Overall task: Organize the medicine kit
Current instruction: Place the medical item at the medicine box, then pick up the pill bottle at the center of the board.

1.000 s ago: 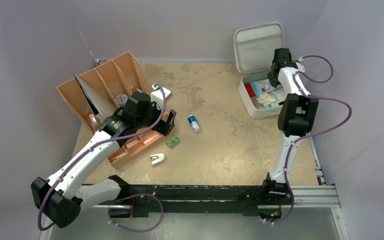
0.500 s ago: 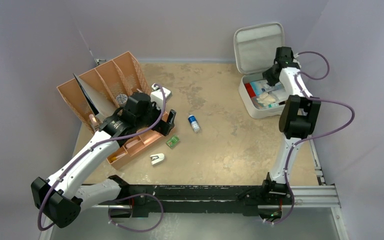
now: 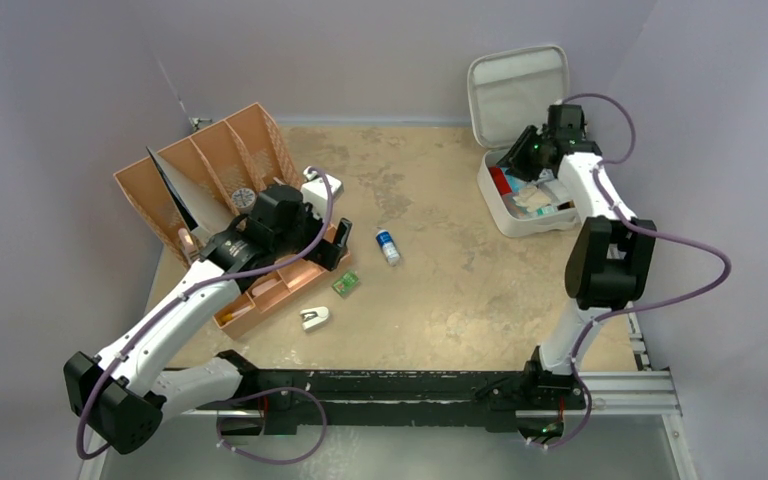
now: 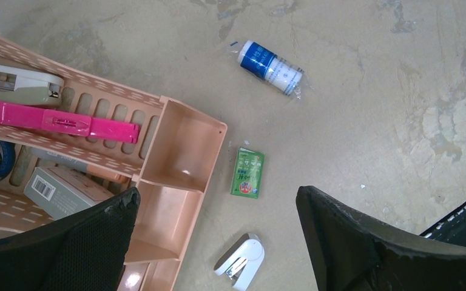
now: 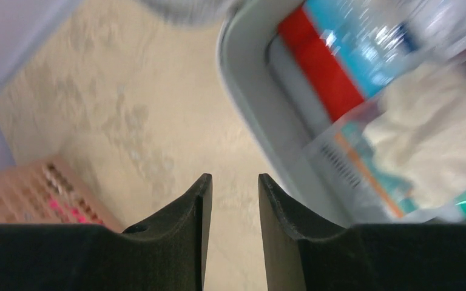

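Note:
The medicine kit (image 3: pixel 505 215) is a light grey case at the back right, with its lid (image 3: pixel 520 85) standing open. Red and blue packets and white gauze lie inside it. My right gripper (image 3: pixel 520 152) hovers over the kit's left side. In the right wrist view the right gripper (image 5: pixel 235 182) is open with only table showing in the narrow gap, and the kit's rim (image 5: pixel 249 91) runs just to its right. My left gripper (image 3: pixel 332 240) is wide open above the orange tray's end. In the left wrist view nothing lies between the left gripper's (image 4: pixel 217 193) fingers.
A blue-and-white bottle (image 3: pixel 388 246) (image 4: pixel 271 66), a green packet (image 3: pixel 345 284) (image 4: pixel 247 173) and a small white stapler (image 3: pixel 314 318) (image 4: pixel 241 262) lie loose on the table. The orange tray (image 4: pixel 188 130) holds a pink item (image 4: pixel 60 121). A larger orange organizer (image 3: pixel 210 165) stands at the back left.
My right gripper has swung left from over the kit's middle to its left side, and its jaws have parted. The left arm has not moved.

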### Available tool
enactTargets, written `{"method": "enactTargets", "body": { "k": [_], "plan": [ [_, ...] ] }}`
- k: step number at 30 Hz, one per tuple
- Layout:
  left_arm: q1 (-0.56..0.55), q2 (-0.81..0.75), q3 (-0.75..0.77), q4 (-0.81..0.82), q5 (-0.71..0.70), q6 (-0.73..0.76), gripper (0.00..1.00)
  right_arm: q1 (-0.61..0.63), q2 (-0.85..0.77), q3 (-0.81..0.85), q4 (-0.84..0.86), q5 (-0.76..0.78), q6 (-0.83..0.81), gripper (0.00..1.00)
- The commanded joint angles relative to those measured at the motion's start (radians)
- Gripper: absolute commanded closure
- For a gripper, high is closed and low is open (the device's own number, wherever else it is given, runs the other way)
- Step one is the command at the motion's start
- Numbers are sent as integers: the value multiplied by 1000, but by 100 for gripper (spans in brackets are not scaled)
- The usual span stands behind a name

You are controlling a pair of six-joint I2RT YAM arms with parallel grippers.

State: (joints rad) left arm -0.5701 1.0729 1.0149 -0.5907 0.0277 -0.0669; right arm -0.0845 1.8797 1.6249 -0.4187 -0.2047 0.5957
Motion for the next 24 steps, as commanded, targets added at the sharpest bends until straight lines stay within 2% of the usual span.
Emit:
{"method": "enactTargets", "body": {
  "k": [1, 8, 12, 17, 24],
  "plan": [
    [-3, 17, -10, 17, -23, -1, 0, 75, -98, -126, 42, -158, -97, 63],
    [-3, 31, 51, -33, 23, -49, 0, 250, -94, -167, 17, -171, -173, 61],
    [-2, 23, 107, -77, 17, -74, 0, 353, -67, -169, 12, -145, -215, 52],
    [-3, 7, 156, -122, 6, -110, 0, 458, -1, -138, 0, -137, -252, 49],
    [-2, -22, 149, -117, -4, -148, 0, 546, 73, -107, -11, -145, -275, 52]
  ]
}}
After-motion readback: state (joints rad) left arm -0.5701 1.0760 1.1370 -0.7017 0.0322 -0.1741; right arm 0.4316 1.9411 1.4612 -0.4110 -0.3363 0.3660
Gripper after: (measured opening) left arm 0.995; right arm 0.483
